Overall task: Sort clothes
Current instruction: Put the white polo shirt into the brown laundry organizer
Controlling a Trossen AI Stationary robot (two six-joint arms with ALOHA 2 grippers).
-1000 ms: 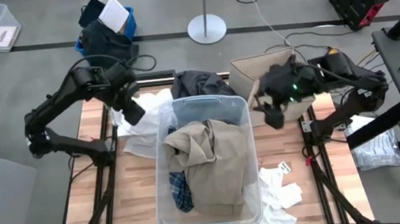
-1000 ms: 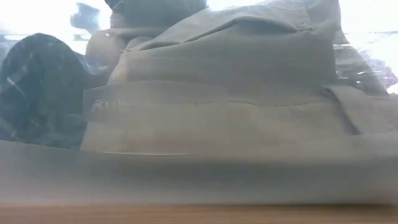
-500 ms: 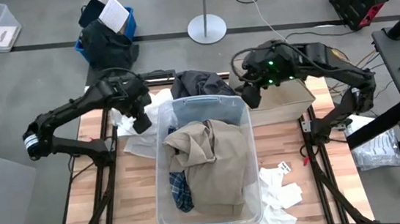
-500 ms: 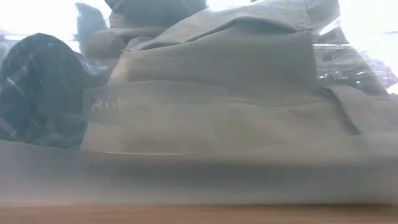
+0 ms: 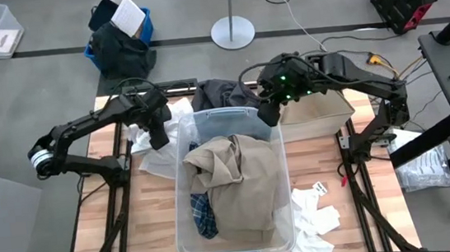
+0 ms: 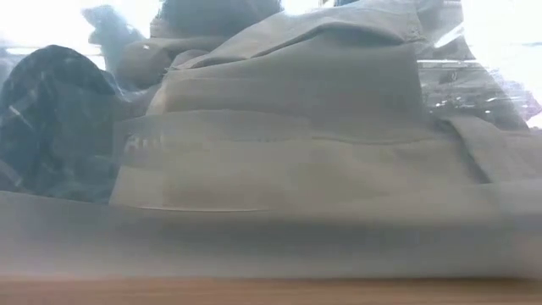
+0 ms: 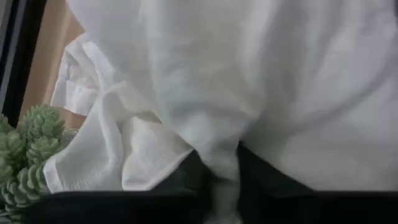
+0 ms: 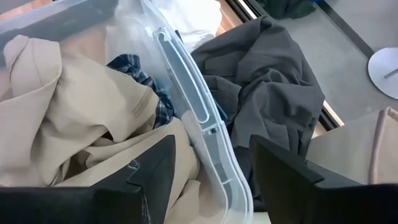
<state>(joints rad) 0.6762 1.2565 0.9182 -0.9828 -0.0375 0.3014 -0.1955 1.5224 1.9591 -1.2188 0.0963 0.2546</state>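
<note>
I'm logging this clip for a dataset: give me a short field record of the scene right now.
bin: clear plastic bin mid-table
in bin: tan khaki piece, plaid shirt
behind bin: dark grey piece
left gripper: on the white garment left of the bin, shut on it
right gripper: open, over the bin's far right corner
loose: small white pieces right of the bin

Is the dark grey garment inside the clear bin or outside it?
Outside. The dark grey garment lies crumpled behind the bin's rim, partly over the table's far edge.

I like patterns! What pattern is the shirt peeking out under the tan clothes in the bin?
Blue-and-white plaid shirt, clearest in the right wrist view.
</note>
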